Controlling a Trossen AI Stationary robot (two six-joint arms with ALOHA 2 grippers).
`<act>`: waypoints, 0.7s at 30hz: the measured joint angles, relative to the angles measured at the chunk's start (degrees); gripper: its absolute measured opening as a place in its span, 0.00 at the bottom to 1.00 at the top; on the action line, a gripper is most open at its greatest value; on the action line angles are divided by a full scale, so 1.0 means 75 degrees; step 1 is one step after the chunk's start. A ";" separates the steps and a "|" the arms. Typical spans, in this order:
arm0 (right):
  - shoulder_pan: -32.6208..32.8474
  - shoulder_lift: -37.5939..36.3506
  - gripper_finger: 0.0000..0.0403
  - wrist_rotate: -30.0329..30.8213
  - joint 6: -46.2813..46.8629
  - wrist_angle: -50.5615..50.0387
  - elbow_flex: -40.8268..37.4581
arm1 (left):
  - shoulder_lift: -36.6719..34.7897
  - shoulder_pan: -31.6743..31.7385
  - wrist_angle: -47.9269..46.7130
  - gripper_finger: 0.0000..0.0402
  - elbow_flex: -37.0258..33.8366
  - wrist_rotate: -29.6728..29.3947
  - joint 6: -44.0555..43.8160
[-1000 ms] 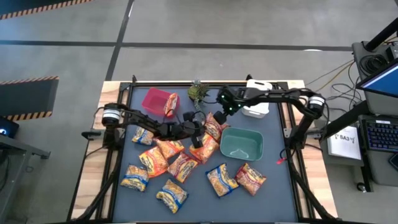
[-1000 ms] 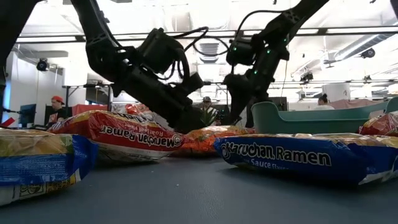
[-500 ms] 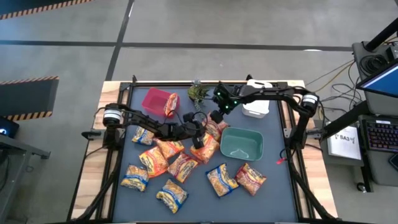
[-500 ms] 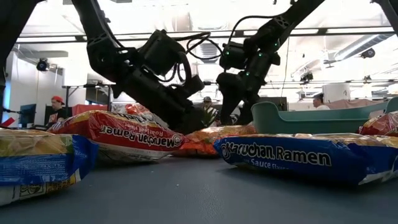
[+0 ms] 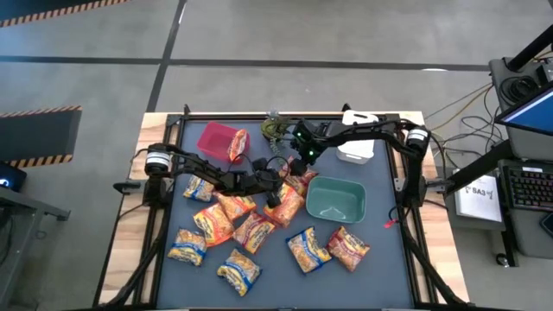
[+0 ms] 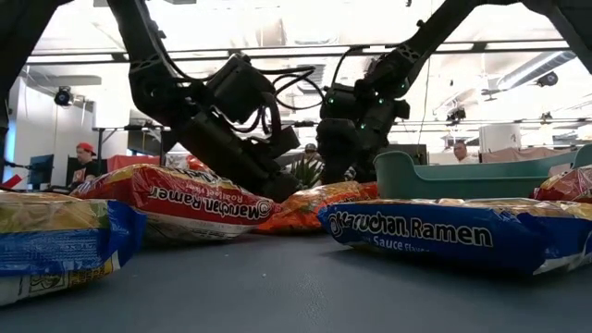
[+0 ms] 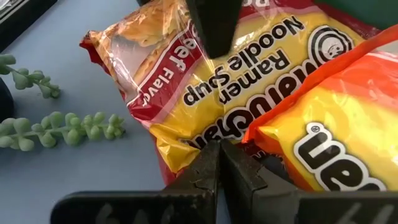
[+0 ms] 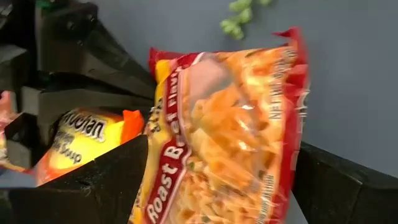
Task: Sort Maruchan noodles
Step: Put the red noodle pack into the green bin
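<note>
Spread wide, my right gripper point(image 8: 217, 180) straddled a red, crinkly Roast Beef packet point(image 8: 230, 130); my left gripper point(image 7: 219, 163), pinched shut, touched its glossy corner.

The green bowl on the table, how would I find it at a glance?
Look at the dark mat's right half: the green bowl sits below the white container. It is the only teal, rounded-square dish, empty, with noodle packets lying around it rather than inside.

Two dark, matte black jointed arms carry looped black cables. The left arm point(image 5: 203, 173) has a silver round joint cap by its base; the right arm point(image 5: 371, 131) shows small green lights near its wrist.
</note>
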 joint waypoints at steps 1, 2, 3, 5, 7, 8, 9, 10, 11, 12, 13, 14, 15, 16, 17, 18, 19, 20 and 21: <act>-0.0001 0.0042 0.84 -0.0142 0.0012 0.0081 0.0000 | 0.0000 0.0000 0.0004 0.00 0.0000 -0.0002 0.0003; -0.0005 0.0091 0.83 -0.0298 0.0048 0.0154 0.0000 | 0.0000 0.0000 0.0027 0.00 -0.0002 -0.0006 0.0007; -0.0012 0.0118 0.82 -0.0428 0.0061 0.0244 0.0000 | 0.0000 0.0000 0.0052 0.00 -0.0003 -0.0006 0.0012; -0.0009 0.0135 0.81 -0.0573 0.0057 0.0320 0.0000 | 0.0000 0.0000 0.0055 0.00 -0.0003 -0.0006 0.0020; 0.0000 0.0135 0.81 -0.0646 0.0060 0.0371 0.0000 | 0.0000 0.0000 0.0057 0.00 -0.0003 -0.0006 0.0027; 0.0000 0.0135 0.81 -0.0680 0.0057 0.0374 0.0000 | 0.0000 0.0000 0.0059 0.00 -0.0003 -0.0006 0.0029; 0.0000 0.0132 0.80 -0.0703 0.0060 0.0377 0.0000 | 0.0000 0.0000 0.0060 0.00 -0.0003 -0.0006 0.0029; -0.0003 0.0132 0.80 -0.0708 0.0060 0.0393 0.0000 | 0.0000 0.0000 0.0063 0.00 -0.0003 -0.0006 0.0032; 0.0000 0.0132 0.80 -0.0708 0.0063 0.0410 0.0000 | 0.0000 0.0000 0.0068 0.00 -0.0004 -0.0008 0.0032; 0.0000 0.0132 0.80 -0.0708 0.0078 0.0411 0.0000 | 0.0000 0.0000 0.0084 0.00 -0.0005 -0.0009 0.0036; 0.0000 0.0132 0.79 -0.0708 0.0098 0.0409 0.0000 | 0.0000 0.0000 0.0113 0.00 -0.0005 -0.0006 0.0035; 0.0000 0.0132 0.78 -0.0708 0.0123 0.0409 0.0000 | 0.0000 0.0000 0.0121 0.00 -0.0006 -0.0007 0.0036; 0.0000 0.0132 0.76 -0.0708 0.0124 0.0410 0.0000 | 0.0000 -0.0003 0.0121 0.00 -0.0006 -0.0007 0.0038; 0.0000 0.0132 0.74 -0.0708 0.0127 0.0412 0.0000 | 0.0000 -0.0001 0.0121 0.00 -0.0006 -0.0009 0.0037; 0.0000 0.0132 0.71 -0.0708 0.0127 0.0412 0.0000 | 0.0000 -0.0003 0.0121 0.00 -0.0006 -0.0009 0.0038; 0.0000 0.0132 0.69 -0.0708 0.0131 0.0412 0.0000 | 0.0000 -0.0003 0.0124 0.00 -0.0006 -0.0009 0.0038; 0.0000 0.0132 0.66 -0.0708 0.0150 0.0412 0.0000 | 0.0000 -0.0003 0.0134 0.00 -0.0006 -0.0009 0.0041; 0.0000 0.0132 0.64 -0.0708 0.0192 0.0412 0.0000 | 0.0000 -0.0003 0.0153 0.00 -0.0006 -0.0009 0.0041; 0.0000 0.0132 0.61 -0.0708 0.0206 0.0412 0.0000 | 0.0000 -0.0003 0.0183 0.00 -0.0008 -0.0009 0.0038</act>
